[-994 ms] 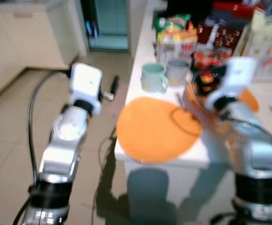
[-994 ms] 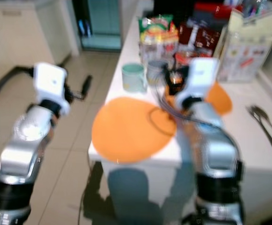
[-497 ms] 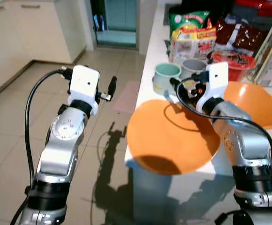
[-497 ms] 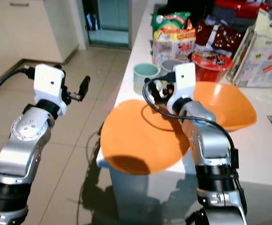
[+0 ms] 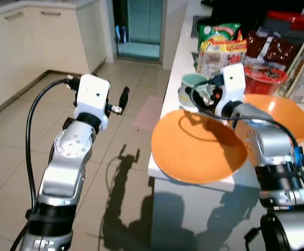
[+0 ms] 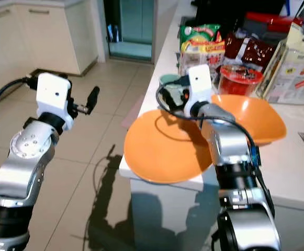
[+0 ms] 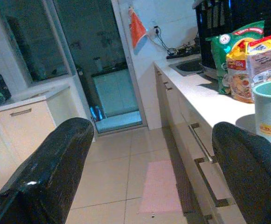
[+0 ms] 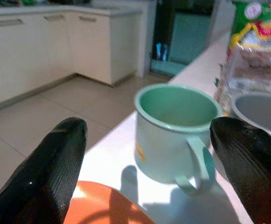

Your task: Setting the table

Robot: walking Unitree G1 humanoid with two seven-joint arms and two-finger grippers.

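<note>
A: While aimed at mug [image 8: 175,133], right tool [image 8: 149,172] spread wide, gripping nothing, just short of it. Mug upright on surface [image 6: 298,172], handle toward wrist camera.

B: Left tool [image 7: 149,182]?

A: Spread too, empty, raised over floor [image 5: 15,172] beside surface edge.

B: Plates?

A: Flat plate [image 5: 196,149] at near corner, rim hanging past edge. Orange bowl [image 6: 256,117] behind right forearm. Grey cup [image 8: 261,109] just beside mug, snack packs [image 5: 220,44] behind.

B: Risks?

A: Probably handle fouling a finger on closing, twisting mug. Maybe outer finger clipping grey cup, given tight gap. Likely forearm brushing plate, tipping it off corner, already overhanging. Possibly mug shoved into packs if pushed instead of pinched.

B: Progress?

A: Early, by look of it. Nothing laid out as a place setting yet.
</note>
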